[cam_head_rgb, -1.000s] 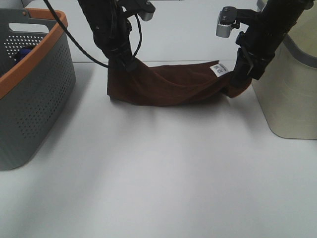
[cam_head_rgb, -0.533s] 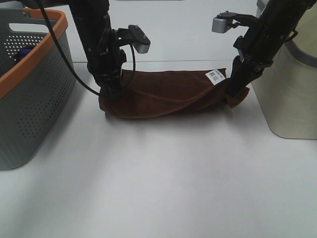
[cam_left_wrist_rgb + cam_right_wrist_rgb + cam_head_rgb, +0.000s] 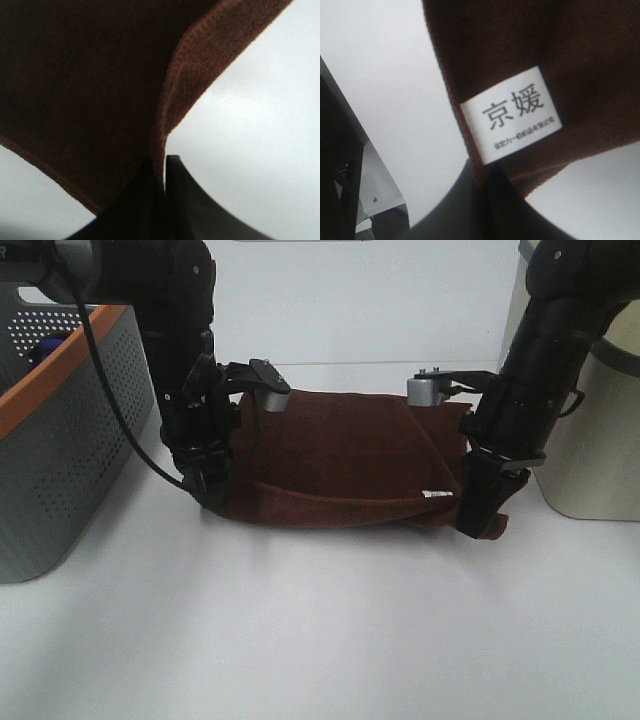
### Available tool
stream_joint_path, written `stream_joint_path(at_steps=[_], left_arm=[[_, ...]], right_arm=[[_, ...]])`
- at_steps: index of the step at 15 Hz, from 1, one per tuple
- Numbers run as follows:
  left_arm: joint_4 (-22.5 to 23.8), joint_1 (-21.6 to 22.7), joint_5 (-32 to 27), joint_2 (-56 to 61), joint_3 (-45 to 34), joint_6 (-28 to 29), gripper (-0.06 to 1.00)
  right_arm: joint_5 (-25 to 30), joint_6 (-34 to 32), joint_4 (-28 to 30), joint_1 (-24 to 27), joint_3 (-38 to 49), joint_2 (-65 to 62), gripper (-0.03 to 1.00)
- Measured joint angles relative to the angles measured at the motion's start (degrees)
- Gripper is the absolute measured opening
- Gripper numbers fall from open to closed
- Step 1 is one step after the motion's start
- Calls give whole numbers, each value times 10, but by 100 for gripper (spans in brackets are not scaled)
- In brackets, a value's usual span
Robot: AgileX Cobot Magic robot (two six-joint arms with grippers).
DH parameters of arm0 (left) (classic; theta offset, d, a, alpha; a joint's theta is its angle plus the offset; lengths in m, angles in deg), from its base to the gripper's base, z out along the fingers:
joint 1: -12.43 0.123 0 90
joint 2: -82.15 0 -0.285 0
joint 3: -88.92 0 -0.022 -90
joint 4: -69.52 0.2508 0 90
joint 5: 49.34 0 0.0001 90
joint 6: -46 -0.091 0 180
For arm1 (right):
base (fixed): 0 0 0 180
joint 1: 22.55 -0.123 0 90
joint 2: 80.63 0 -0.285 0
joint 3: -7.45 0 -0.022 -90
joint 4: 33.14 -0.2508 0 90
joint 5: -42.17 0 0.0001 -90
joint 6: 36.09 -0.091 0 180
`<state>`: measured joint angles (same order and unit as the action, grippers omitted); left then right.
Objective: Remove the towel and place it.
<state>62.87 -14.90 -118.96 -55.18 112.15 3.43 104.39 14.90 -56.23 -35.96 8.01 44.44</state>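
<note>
The dark brown towel is stretched between my two grippers low over the white table, its far part lying on the table and its near edge folded up. My left gripper is shut on the towel's left corner; the left wrist view shows the hemmed edge pinched between the fingers. My right gripper is shut on the towel's right corner, next to the small white label, which shows in the middle of the right wrist view.
A grey basket with an orange rim stands at the left. A beige bin stands at the right, close behind my right arm. The white table extends toward the front.
Both grippers have moved toward the front of the table and lower, pulling the towel's near edge with them. The towel now spreads out wider on the table.
</note>
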Motion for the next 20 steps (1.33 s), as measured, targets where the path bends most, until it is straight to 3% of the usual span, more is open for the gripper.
stream_joint_path(at_steps=[2, 3, 4, 6, 7, 8, 12, 14, 17, 20], left_arm=[[0, 0, 0, 1, -1, 0, 16], [0, 0, 0, 1, -1, 3, 21], [0, 0, 1, 1, -1, 14, 30], [0, 0, 16, 1, -1, 40, 56], [0, 0, 26, 1, -1, 49, 63], [0, 0, 42, 1, -1, 63, 66], [0, 0, 71, 1, 1, 105, 68], [1, 0, 72, 3, 18, 121, 70], [6, -1, 73, 47, 42, 140, 82], [9, -1, 72, 101, 72, 183, 82]], right_arm=[[-2, -21, -6, 0, 13, 0, 5], [-3, -38, -6, 0, 15, 0, 13], [-7, -60, -7, 0, 15, 0, 26], [-21, -126, -11, 0, 15, 0, 64], [-24, -142, -12, 0, 15, 0, 81], [-24, -147, -12, 0, 15, 0, 89], [1, -190, -14, 0, -5, 0, 96], [1, -199, -15, 0, -59, 0, 96], [1, -258, -18, 0, -148, -10, 96], [2, -331, -20, 0, -246, -44, 96]])
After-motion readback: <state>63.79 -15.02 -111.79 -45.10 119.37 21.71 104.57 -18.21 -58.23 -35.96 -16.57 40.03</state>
